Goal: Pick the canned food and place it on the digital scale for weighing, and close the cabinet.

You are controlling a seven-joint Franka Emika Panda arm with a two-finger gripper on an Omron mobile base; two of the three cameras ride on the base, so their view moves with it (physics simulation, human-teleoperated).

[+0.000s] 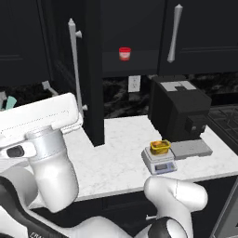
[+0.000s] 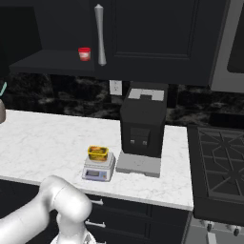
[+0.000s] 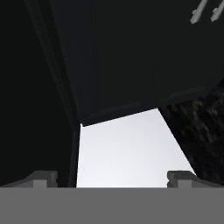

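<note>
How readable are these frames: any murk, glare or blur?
Left base view: black cabinet interior murky; yellow canned food on the digital scale crisp. Right base view: even light, no glare. Hand view: mostly dark door, bright white counter patch.

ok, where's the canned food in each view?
Left base view: canned food right of centre, on the digital scale.
Right base view: can left of centre, on the scale.
Hand view: the can isn't among what it takes in.
Shared landmark: black boxy machine beside the scale.

Both base views overlook the counter [image 1: 116, 158]; hand view nears the cabinet [image 3: 131, 57].
</note>
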